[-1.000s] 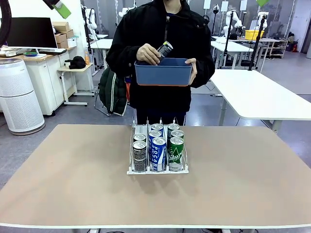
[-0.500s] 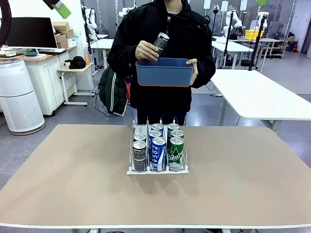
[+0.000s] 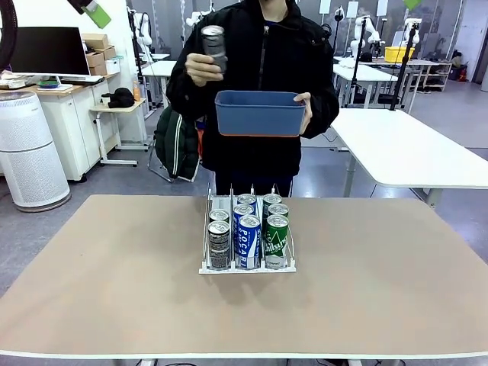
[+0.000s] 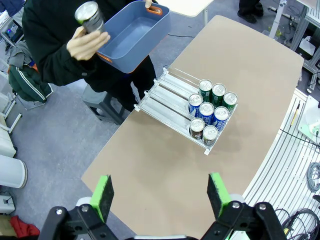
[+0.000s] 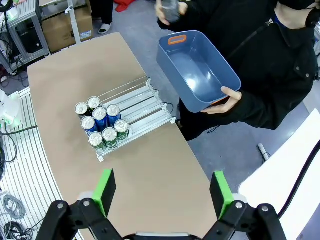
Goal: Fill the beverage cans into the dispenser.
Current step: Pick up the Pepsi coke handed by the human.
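Note:
The dispenser stands mid-table with several beverage cans in its three lanes: dark ones on the left, Pocari ones in the middle, green ones on the right. Behind the table a person's hand holds a dark can upright, high above a blue bin. My left gripper hangs open far above the dispenser. My right gripper is also open, high over the dispenser and bin.
The brown table is bare around the rack. The person's other hand grips the bin's side. The rear halves of the lanes hold nothing. A white table stands behind on the right.
The person's hand has lifted the dark can out of the blue bin, up and towards picture left, turning it upright. The bin, rack and grippers stay put.

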`<action>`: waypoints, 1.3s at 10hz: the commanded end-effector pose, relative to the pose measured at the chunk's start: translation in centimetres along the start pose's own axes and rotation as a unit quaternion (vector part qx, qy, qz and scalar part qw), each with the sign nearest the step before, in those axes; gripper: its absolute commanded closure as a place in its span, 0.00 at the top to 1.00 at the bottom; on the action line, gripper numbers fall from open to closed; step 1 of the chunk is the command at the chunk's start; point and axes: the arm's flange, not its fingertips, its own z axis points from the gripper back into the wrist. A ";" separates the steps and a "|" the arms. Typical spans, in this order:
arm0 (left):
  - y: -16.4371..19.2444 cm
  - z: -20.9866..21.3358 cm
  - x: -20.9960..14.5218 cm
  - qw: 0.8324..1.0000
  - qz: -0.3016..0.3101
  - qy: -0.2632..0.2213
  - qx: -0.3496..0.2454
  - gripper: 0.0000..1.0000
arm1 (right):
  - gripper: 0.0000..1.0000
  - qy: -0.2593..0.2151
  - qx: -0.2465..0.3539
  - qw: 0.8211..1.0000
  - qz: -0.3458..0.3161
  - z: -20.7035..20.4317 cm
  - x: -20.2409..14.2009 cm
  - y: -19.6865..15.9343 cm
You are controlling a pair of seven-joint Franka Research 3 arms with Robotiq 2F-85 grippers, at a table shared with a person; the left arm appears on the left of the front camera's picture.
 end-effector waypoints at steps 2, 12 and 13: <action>0.1 -0.1 0.0 1.000 0.000 -0.003 0.001 1.00 | 1.00 -0.002 0.000 1.000 0.001 0.0 0.0 0.0; 0.1 -0.1 0.0 1.000 0.000 -0.003 0.001 1.00 | 1.00 -0.002 0.000 1.000 0.001 0.0 0.0 0.0; 0.1 -0.1 0.0 1.000 0.000 -0.003 0.001 1.00 | 1.00 -0.002 0.000 1.000 0.001 0.0 0.0 0.0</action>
